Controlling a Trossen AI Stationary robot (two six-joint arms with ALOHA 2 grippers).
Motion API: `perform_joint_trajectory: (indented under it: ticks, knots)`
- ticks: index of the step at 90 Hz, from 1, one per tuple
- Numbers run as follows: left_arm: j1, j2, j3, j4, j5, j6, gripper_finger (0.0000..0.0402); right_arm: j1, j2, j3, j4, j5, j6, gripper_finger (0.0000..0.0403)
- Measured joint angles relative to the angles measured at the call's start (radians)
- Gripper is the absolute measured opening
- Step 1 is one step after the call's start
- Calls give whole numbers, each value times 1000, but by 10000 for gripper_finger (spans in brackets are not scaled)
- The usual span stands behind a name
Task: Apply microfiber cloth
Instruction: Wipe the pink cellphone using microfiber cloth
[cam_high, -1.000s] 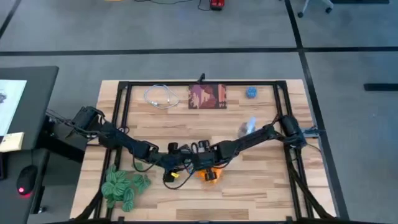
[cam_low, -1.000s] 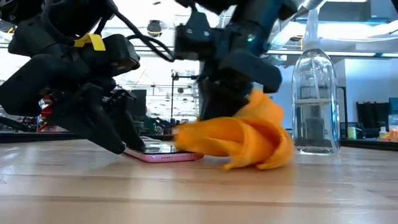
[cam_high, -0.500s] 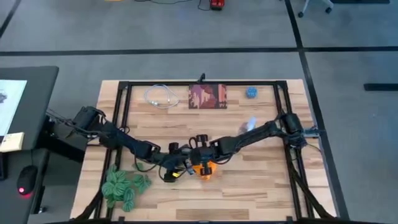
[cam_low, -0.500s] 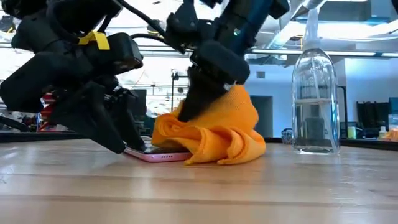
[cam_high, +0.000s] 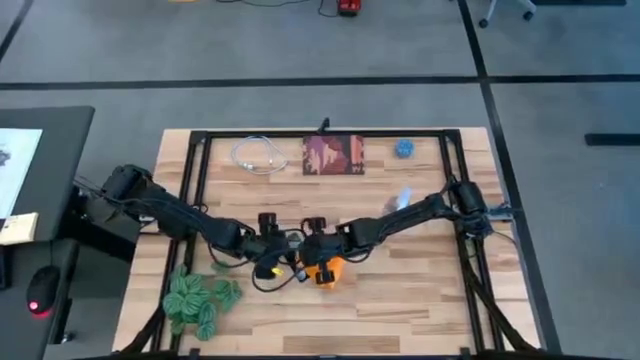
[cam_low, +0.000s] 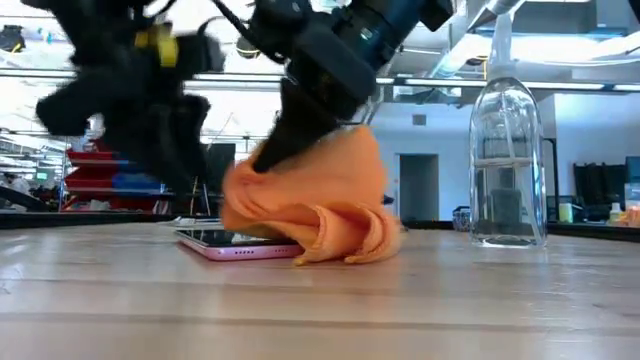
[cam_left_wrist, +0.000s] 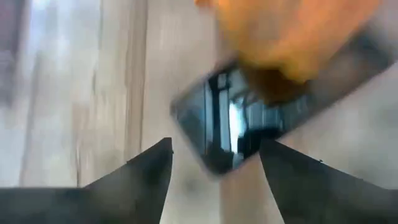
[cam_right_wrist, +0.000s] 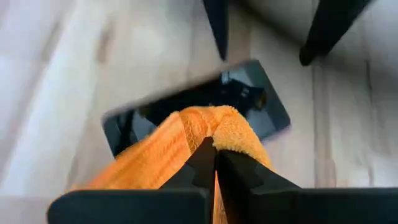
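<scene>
Microfiber cloth (cam_low: 310, 205) pinched in right gripper (cam_right_wrist: 214, 163) over smartphone (cam_low: 235, 243), left gripper (cam_left_wrist: 214, 165) spread apart.

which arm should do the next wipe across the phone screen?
Right. Its gripper is shut on the orange cloth, which already lies on the phone. The left gripper has open, empty jaws, lifted above the phone's end.

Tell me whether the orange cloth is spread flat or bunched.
Bunched: the microfiber cloth hangs in folds from the right gripper, shut on it, draped over the smartphone.
</scene>
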Motion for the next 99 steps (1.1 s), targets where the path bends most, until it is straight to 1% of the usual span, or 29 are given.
perform_joint_trajectory:
  ticks: [12, 18, 22, 29, 40, 46, 58, 67, 72, 75, 79, 94, 99]
  knots:
    - [33, -2, -89, 125, 2, -13, 221, -22, 4, 0, 107, -56, -5, 0]
    - [44, -1, -122, 190, 4, -13, 221, -38, 36, 2, 167, -71, -5, 0]
    - [51, -2, -134, 228, 10, -13, 221, -46, 54, -1, 167, -75, -1, 0]
    - [59, -2, -148, 264, 21, -12, 221, -60, 107, 0, 216, -86, 0, 0]
    - [63, -2, -151, 274, 23, -12, 221, -68, 158, 2, 237, -99, 10, 0]
    - [63, -2, -151, 274, 23, -13, 221, -67, 164, 2, 223, -105, 22, 0]
    - [63, -2, -151, 271, 23, -27, 221, -37, 151, 2, 193, -162, 20, 0]
    - [64, -2, -151, 267, 22, -29, 221, -13, 136, 2, 160, -243, 1, 0]
    - [64, -2, -151, 266, 22, -31, 221, -5, 135, 2, 141, -260, -4, 0]
    - [64, -2, -151, 266, 22, -32, 221, -3, 135, 2, 138, -255, -5, 0]
    - [64, -2, -151, 266, 20, -34, 221, -7, 135, 0, 138, -223, -3, 0]
    - [66, -2, -151, 264, 19, -39, 221, -54, 135, 0, 189, -30, 52, 0]
    - [66, -2, -151, 263, 20, -39, 221, -74, 135, 0, 199, -15, 74, 0]
